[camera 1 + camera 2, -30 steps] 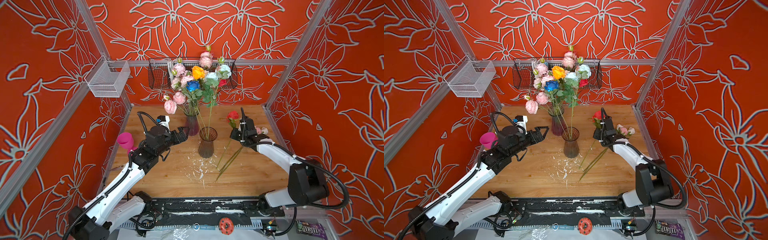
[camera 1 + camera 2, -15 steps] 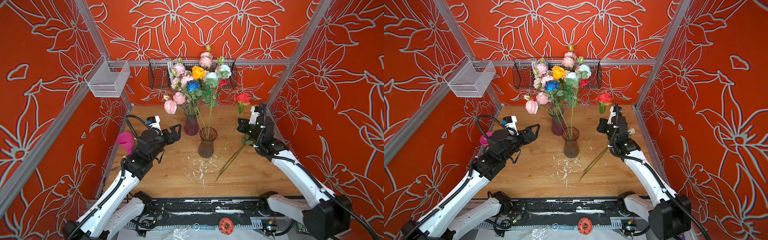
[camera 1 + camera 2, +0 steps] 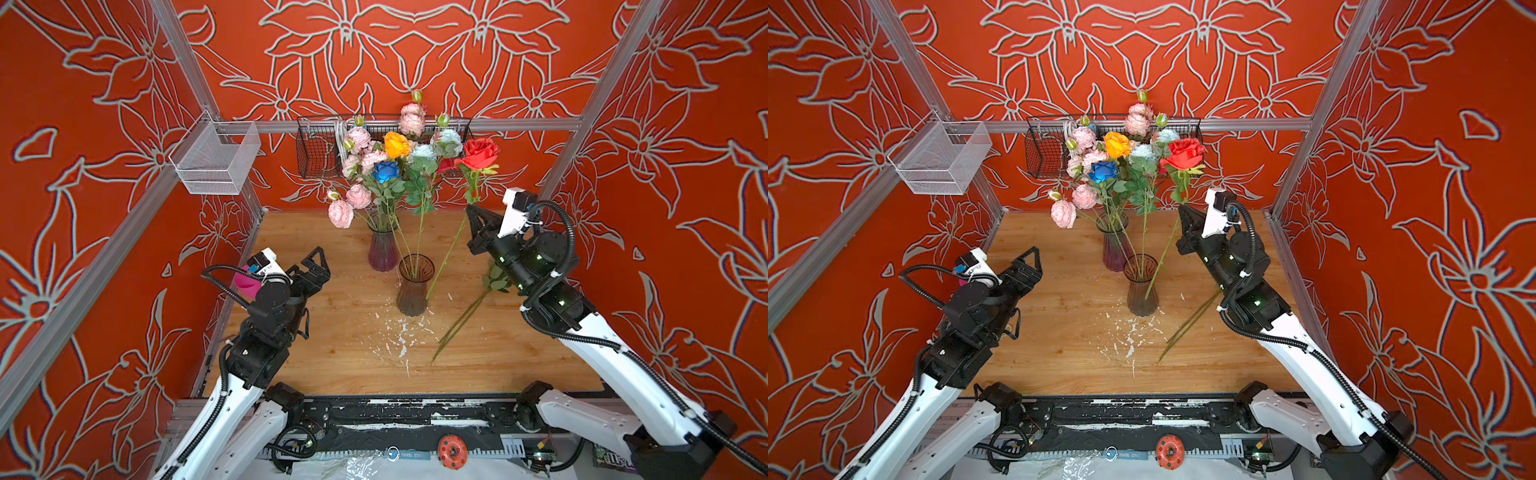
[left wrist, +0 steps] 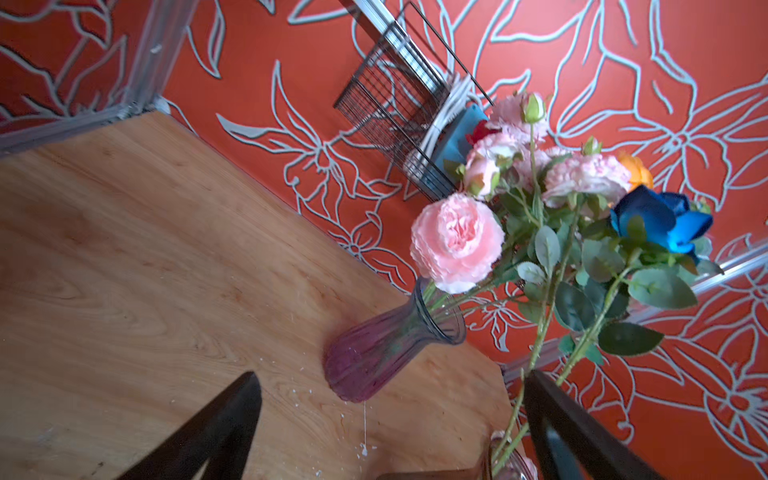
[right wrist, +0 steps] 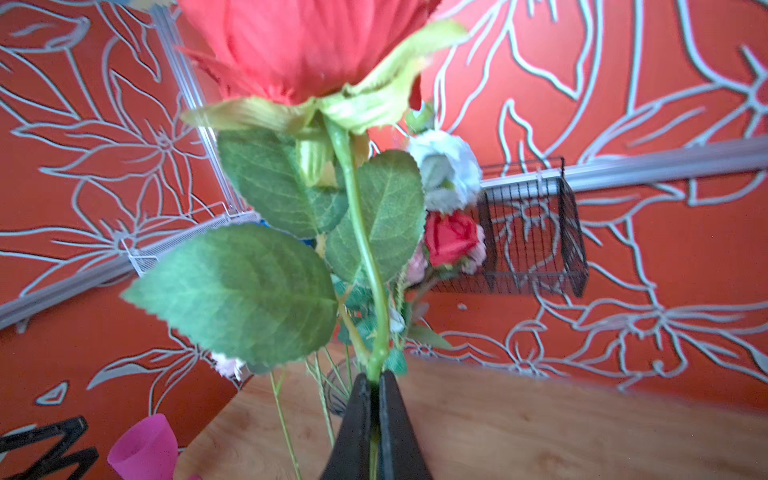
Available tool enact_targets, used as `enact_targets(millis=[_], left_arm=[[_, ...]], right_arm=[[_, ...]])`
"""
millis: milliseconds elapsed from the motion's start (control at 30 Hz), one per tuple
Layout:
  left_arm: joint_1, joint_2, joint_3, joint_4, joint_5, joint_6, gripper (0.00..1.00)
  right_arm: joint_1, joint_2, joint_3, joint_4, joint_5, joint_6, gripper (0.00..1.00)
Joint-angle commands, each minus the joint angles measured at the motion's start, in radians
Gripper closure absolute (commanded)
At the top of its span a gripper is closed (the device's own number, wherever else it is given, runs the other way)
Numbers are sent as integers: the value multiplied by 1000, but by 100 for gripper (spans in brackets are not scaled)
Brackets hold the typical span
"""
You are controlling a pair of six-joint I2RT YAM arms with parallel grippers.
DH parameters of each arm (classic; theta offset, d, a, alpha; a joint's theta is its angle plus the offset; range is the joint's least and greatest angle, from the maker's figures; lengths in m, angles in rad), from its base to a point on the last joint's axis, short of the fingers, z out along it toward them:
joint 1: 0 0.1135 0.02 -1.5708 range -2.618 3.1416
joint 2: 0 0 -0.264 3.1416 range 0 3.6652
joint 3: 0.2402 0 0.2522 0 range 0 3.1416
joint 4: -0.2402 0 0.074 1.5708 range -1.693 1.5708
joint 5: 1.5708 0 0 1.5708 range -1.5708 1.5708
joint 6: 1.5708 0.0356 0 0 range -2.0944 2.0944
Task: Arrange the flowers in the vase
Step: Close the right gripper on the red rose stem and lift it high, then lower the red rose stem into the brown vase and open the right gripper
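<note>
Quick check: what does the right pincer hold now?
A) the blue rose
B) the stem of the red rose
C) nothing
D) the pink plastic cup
B: in the right wrist view the right pincer is shut on the long green stem of the red rose, just below its leaves.

Red rose (image 3: 478, 153): upright, lifted off surface (image 3: 332, 332), long green stem pinched below leaves in right end effector (image 5: 374, 380), lower end just beside smoky vase (image 3: 412, 286). Mixed bouquet (image 3: 390, 162), mostly pale pink, plus orange, blue, white: standing partly in smoky vase, partly in purple vase (image 3: 382, 251) behind. Loose stems (image 3: 459, 324): flat on surface, right of smoky vase.
</note>
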Motion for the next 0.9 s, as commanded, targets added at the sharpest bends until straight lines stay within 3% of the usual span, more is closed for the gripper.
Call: enact_targets(millis=[0, 200, 367, 767, 867], left_arm=[[8, -6, -4, 14, -71, -26, 2], [10, 23, -2, 33, 3, -20, 2], [12, 35, -4, 46, 32, -20, 2], [21, 41, -8, 64, 64, -17, 2], [21, 49, -7, 68, 84, -18, 2]], right_arm=[[33, 64, 85, 118, 11, -116, 100], [71, 211, 188, 153, 17, -278, 100], [81, 266, 148, 208, 25, -361, 100], [122, 243, -25, 190, 2, -294, 98], [145, 225, -64, 150, 14, -277, 84]])
